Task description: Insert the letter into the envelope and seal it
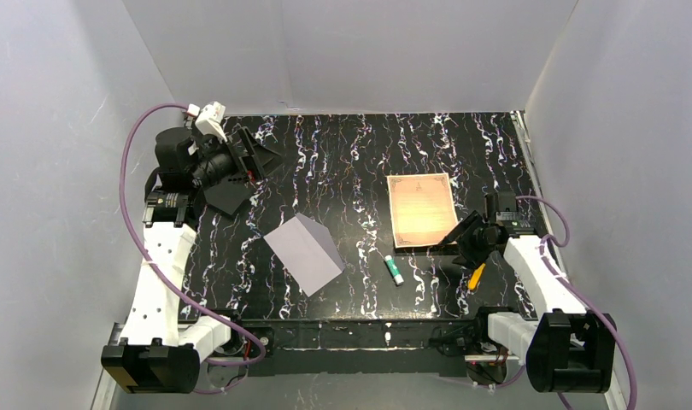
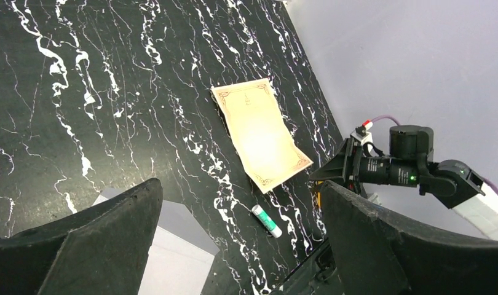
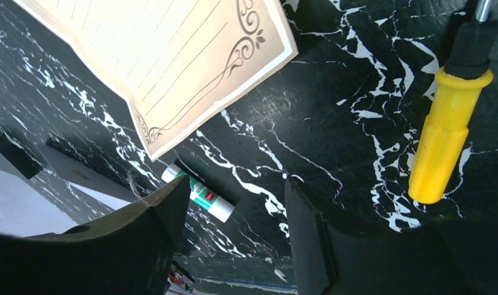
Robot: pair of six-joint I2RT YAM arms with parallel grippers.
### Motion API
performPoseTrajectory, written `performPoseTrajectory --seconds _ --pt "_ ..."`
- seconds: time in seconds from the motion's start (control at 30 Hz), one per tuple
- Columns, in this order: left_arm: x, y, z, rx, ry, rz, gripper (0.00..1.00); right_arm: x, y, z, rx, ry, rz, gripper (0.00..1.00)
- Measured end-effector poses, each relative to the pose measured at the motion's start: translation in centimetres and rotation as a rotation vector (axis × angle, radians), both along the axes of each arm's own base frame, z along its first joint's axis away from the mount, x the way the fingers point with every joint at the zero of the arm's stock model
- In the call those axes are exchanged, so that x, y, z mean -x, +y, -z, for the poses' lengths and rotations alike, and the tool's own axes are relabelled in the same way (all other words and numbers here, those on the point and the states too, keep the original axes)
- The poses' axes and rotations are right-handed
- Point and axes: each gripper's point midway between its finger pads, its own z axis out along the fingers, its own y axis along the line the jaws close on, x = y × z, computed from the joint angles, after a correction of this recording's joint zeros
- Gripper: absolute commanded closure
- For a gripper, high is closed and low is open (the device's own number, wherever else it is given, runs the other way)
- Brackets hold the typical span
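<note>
The left gripper (image 1: 253, 175) hangs spread and empty over the worktop's (image 1: 351, 154) far left. The envelope (image 1: 304, 254) lies flat left of centre, its long axis running far-left to near-right; its flap is hard to make out. The letter (image 1: 422, 210) lies print-up right of centre, its long axis near-to-far. The right gripper (image 3: 237, 196), parted and empty, hovers by its near right corner.

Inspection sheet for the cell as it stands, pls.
surface: black, white-veined tabletop; no spills seen
job's things: letter flat, print up, right of centre; envelope flat, left of centre, apart from it
clutter: glue stick between them; yellow-handled screwdriver beside the right arm
grippers: left tool open, raised far left, holding nothing; right tool open, low by the letter's near right corner, holding nothing
cables: purple cable loops off left arm, another off right arm; neither on the paper
surroundings: pale grey walls on three sides
</note>
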Motion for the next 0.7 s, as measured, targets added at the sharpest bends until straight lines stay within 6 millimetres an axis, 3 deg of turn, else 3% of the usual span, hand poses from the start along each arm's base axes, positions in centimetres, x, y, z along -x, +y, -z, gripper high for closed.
performPoseTrajectory --seconds 0.43,0.63,0.7 --pt "-1.4 0.3 1.2 0.0 0.039 -0.026 0.02 -1.4 0.8 4.4 -0.134 -0.131 0.206 0.35" --pt "-1.5 0.3 1.3 -0.002 0.041 -0.03 0.02 -3.2 0.8 4.0 -0.181 -0.223 0.267 0.37" --pt "-1.5 0.3 1.3 -0.003 0.041 -0.031 0.02 -3.7 0.7 3.8 -0.185 -0.241 0.281 0.43"
